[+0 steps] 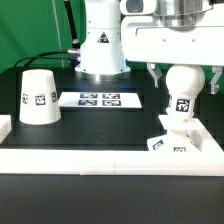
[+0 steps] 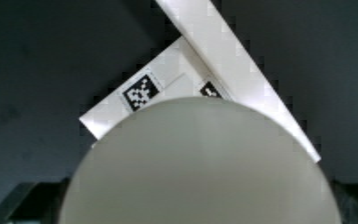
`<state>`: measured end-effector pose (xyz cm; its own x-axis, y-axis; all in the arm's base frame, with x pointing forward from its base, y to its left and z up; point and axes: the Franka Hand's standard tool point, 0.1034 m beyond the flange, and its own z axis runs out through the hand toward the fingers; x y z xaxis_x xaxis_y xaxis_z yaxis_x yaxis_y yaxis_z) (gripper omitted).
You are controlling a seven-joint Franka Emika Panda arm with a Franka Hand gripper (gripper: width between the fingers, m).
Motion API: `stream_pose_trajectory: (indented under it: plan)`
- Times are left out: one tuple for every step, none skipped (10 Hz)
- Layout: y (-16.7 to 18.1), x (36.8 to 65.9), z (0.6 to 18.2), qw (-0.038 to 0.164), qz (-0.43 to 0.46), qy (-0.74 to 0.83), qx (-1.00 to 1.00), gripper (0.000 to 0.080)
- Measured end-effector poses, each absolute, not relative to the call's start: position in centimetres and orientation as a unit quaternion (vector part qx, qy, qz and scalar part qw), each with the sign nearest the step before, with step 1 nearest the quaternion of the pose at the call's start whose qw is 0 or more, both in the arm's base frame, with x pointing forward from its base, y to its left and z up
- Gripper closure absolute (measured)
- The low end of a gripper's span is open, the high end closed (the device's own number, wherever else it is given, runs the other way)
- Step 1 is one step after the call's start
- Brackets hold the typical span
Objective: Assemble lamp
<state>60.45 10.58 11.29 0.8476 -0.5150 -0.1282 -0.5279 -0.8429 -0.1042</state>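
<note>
The white bulb (image 1: 184,88) stands upright, its stem down on the flat base (image 1: 168,143), which lies at the exterior view's right by the front wall. My gripper (image 1: 184,78) is down around the bulb's round head, one finger on each side with small gaps, so it looks open. In the wrist view the bulb head (image 2: 194,165) fills the lower part, with a tagged corner of the base (image 2: 158,90) beyond it. The cone shade (image 1: 38,97) stands on its wide end at the exterior view's left, far from the gripper.
The marker board (image 1: 98,98) lies flat at the middle back, in front of the robot's pedestal (image 1: 100,50). A white raised wall (image 1: 110,157) runs along the front of the black table, with a short piece (image 1: 4,128) at the left.
</note>
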Motion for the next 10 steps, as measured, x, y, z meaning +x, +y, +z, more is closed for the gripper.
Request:
stream_pose_trajectory:
  plan:
    - [10.57,60.45,11.28,0.069,0.045,0.240,-0.967,0.0101]
    - [10.56,60.44,11.27,0.071,0.043,0.212,-0.974,0.0101]
    - [10.56,60.45,11.27,0.072,0.041,0.173,-0.981,0.0101]
    - [10.66,60.43,11.30,0.066,0.034,0.105,-0.992,0.0101]
    - [10.73,60.44,11.37,0.065,0.031,0.064,-0.995,0.0101]
    - [11.00,60.50,11.45,0.064,0.026,0.031,-0.997,0.0101]
    - [11.29,60.51,11.45,0.059,0.017,-0.030,-0.998,0.0101]
    - [11.56,60.56,11.46,0.052,0.011,-0.072,-0.996,0.0101]
    - [11.42,60.68,11.52,0.045,0.005,-0.142,-0.989,0.0101]
    - [11.29,60.74,11.55,0.043,0.002,-0.191,-0.981,0.0101]
